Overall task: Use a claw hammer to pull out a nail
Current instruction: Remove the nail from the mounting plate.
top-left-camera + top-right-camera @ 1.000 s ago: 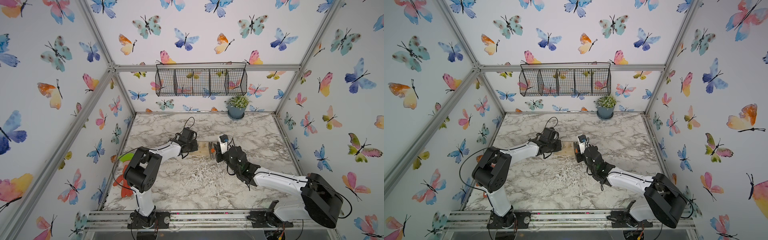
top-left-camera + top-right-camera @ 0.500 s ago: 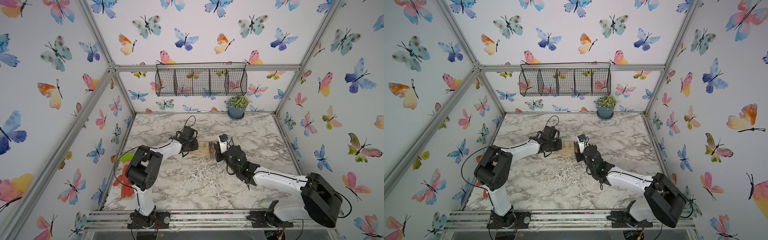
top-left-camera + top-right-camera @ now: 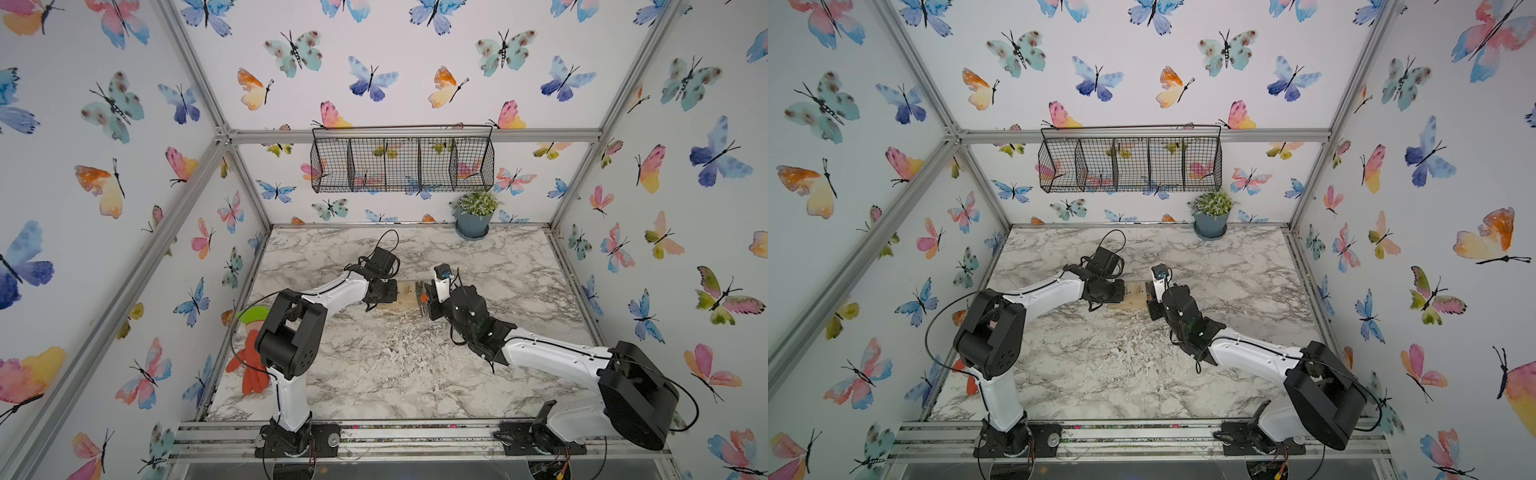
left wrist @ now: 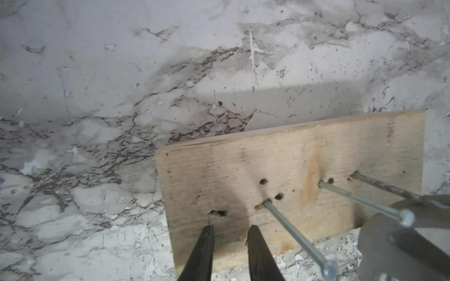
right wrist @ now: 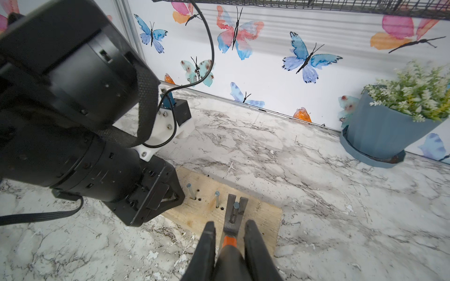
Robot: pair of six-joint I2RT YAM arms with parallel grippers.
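Claw hammer (image 5: 230, 225) fork straddles nail (image 5: 236, 206); only right wrist view shows it.

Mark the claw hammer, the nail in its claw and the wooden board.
claw hammer (image 5: 229, 224): right wrist view, steel head.
nail (image 5: 236, 205): right wrist view, its head.
wooden board (image 5: 264, 219): right wrist view, bare top face.

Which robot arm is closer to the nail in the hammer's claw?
Right. The right end effector holds the claw hammer, whose claw straddles that nail. The left end effector sits across the wooden board, past two other nails.
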